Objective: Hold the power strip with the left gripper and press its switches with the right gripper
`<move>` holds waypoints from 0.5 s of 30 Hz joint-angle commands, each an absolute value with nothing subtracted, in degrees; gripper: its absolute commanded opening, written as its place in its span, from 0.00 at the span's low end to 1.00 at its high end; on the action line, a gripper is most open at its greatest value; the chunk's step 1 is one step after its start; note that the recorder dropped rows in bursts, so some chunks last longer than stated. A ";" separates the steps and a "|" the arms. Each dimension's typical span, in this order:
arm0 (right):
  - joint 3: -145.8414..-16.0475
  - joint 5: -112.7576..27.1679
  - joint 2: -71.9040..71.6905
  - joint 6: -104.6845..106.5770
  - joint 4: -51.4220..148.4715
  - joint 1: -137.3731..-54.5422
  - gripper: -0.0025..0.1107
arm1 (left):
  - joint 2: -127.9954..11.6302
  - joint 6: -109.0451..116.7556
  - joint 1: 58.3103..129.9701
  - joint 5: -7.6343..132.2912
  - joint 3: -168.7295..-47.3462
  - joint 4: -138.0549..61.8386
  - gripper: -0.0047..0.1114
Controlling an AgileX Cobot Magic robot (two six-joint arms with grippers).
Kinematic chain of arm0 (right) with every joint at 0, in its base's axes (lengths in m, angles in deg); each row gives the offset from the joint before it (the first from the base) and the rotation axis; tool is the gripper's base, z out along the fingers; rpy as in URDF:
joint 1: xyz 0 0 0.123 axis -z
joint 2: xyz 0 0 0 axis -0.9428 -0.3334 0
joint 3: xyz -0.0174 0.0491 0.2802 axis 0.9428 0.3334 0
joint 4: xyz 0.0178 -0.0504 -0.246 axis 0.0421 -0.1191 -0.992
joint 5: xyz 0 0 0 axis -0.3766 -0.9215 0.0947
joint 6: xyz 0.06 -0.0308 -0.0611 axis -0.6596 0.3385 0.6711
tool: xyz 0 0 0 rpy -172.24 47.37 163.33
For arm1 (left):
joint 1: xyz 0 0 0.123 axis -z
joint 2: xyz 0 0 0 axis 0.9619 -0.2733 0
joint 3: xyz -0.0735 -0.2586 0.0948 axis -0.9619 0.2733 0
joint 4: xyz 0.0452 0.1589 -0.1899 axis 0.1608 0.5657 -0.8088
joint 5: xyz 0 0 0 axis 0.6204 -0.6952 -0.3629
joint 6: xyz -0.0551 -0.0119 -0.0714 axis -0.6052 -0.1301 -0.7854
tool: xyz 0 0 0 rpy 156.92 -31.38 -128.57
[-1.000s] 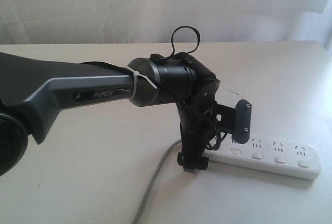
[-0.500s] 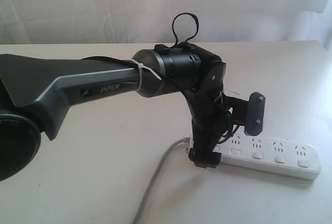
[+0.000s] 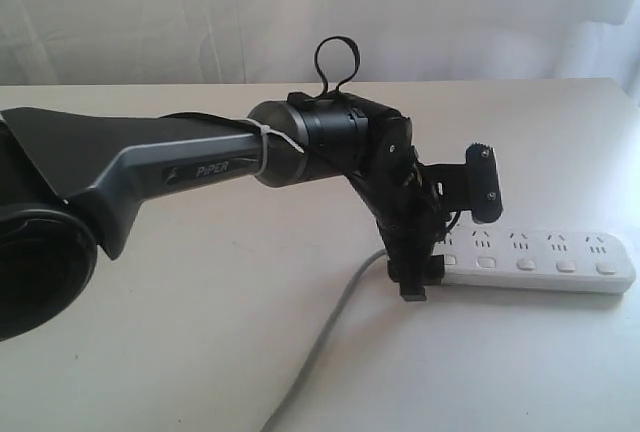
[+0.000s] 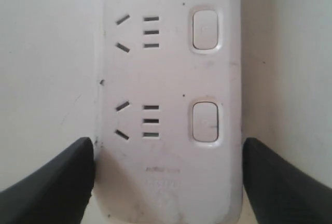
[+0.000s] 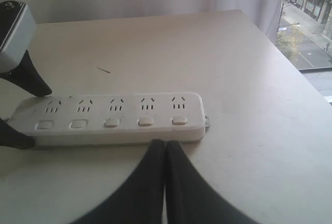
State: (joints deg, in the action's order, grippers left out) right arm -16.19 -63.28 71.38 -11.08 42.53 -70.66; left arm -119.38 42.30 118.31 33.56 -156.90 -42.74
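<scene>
The white power strip [image 3: 545, 264] lies flat on the table, its grey cord [image 3: 330, 352] trailing toward the near edge. My left gripper [image 3: 432, 264] straddles the cord end, and its black fingers [image 4: 57, 182] press against both long edges of the power strip [image 4: 166, 79]. Two switches [image 4: 205, 122] show just beyond the fingers. From the right wrist view the power strip [image 5: 109, 112] shows all five switches [image 5: 146, 122] in a row. My right gripper [image 5: 165, 143] is shut with nothing in it, its tips well above the table and short of the strip. It is out of the exterior view.
A white curtain [image 3: 450, 12] hangs behind the pale table [image 3: 150, 352]. The table's far right edge [image 5: 280, 53] borders a window. A small dark speck [image 5: 104, 70] lies behind the strip. The left arm [image 3: 150, 172] reaches in across the left half.
The left gripper has shifted right and turned, and the power strip has swung with it, from slanted toward the near right to nearly level across the view.
</scene>
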 commanded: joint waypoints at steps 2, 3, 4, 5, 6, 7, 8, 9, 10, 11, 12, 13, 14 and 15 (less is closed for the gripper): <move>-16.05 -62.93 71.69 -11.13 42.54 -70.52 0.02 | -118.97 41.35 118.21 34.33 -157.03 -43.42 0.40; -16.05 -62.93 71.69 -11.13 42.54 -70.52 0.02 | -118.97 41.35 118.21 34.14 -157.03 -43.42 0.40; -16.05 -62.93 71.69 -11.13 42.54 -70.52 0.02 | -118.97 41.35 118.21 34.14 -157.03 -43.67 0.40; -16.05 -62.93 71.69 -11.13 42.54 -70.52 0.02 | -118.97 41.35 118.21 33.69 -157.03 -43.67 0.40; -16.05 -62.93 71.69 -11.13 42.54 -70.52 0.02 | -118.97 41.35 118.21 32.51 -157.03 -43.67 0.44; -16.05 -62.93 71.69 -11.13 42.54 -70.52 0.02 | -118.97 41.47 118.21 31.38 -157.03 -43.67 0.51; -16.05 -62.93 71.69 -11.13 42.54 -70.52 0.02 | -118.97 42.76 118.21 28.53 -157.03 -43.42 0.66; -16.05 -62.93 71.69 -11.13 42.54 -70.52 0.02 | -118.97 46.02 118.21 26.41 -157.03 -43.42 0.81; -16.05 -62.93 71.69 -11.13 42.54 -70.52 0.02 | -118.97 47.27 118.21 24.82 -157.03 -43.54 0.95; -16.05 -62.93 71.69 -11.13 42.54 -70.52 0.02 | -118.97 47.67 118.21 24.58 -157.03 -43.54 0.95; -16.05 -62.93 71.69 -11.13 42.54 -70.52 0.02 | -118.97 47.67 118.21 24.55 -157.03 -43.79 0.95; -16.05 -62.93 71.69 -11.13 42.54 -70.52 0.02 | -118.97 47.59 118.21 24.55 -157.03 -44.05 0.95; -16.05 -62.93 71.69 -11.13 42.54 -70.52 0.02 | -118.97 47.59 118.21 24.67 -157.03 -44.05 0.95; -16.05 -62.93 71.69 -11.13 42.54 -70.52 0.02 | -118.97 47.59 118.21 24.96 -157.03 -44.05 0.95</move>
